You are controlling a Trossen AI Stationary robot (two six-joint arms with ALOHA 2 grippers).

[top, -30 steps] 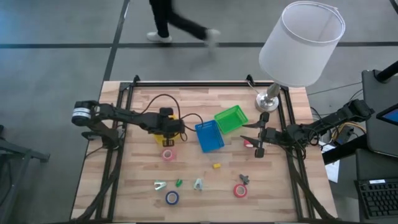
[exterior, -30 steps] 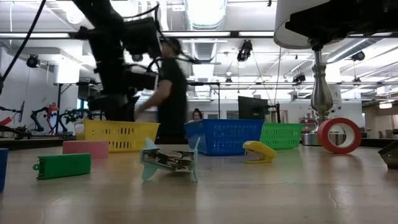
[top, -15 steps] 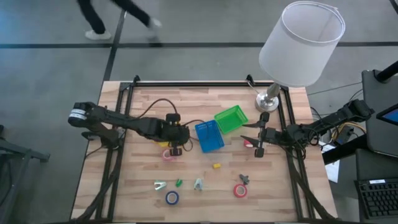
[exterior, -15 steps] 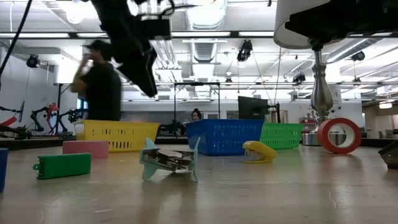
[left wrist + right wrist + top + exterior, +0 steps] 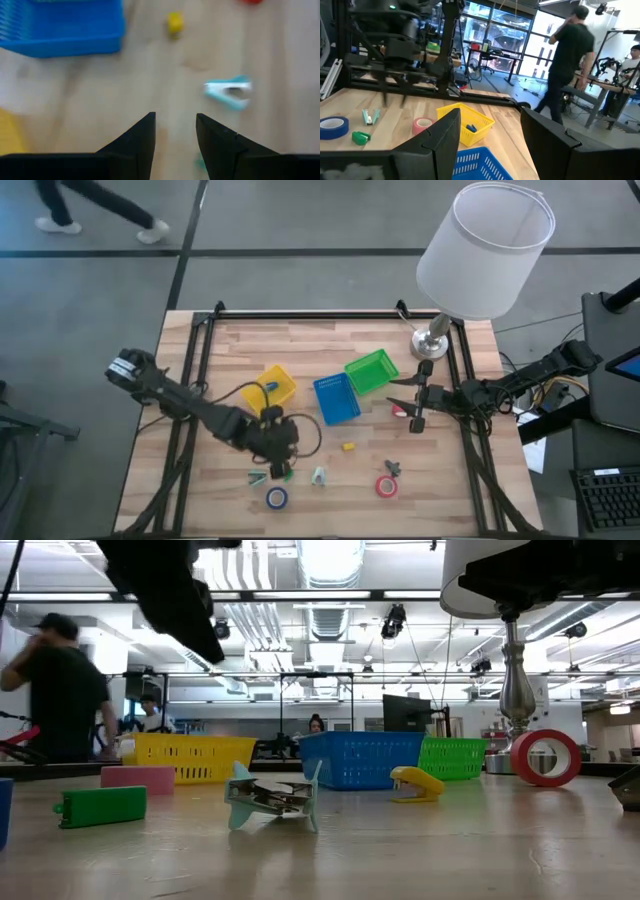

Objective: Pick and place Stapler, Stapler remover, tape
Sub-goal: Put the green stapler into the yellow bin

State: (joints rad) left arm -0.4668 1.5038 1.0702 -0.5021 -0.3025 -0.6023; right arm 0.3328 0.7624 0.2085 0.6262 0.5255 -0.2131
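My left gripper (image 5: 280,463) is open and empty, above the near middle of the table; its fingers (image 5: 142,137) point down at bare wood. Close by lie a green stapler (image 5: 287,473), two teal staple removers (image 5: 318,475) (image 5: 258,477) and a blue tape roll (image 5: 276,498). A yellow stapler (image 5: 348,447) and a red tape roll (image 5: 387,486) lie to the right. A pink tape roll (image 5: 137,778) shows in the low view. My right gripper (image 5: 405,402) waits open at the right edge.
Yellow bin (image 5: 272,385), blue bin (image 5: 336,398) and green bin (image 5: 371,370) stand mid-table; something small and blue lies in the yellow one (image 5: 470,128). A lamp (image 5: 485,250) stands at the far right corner. A person (image 5: 567,65) walks beyond the table.
My left gripper has gone from over the yellow bin toward the table's near edge and a little right, and now hangs over the green stapler and the removers. The yellow bin has come into full view.
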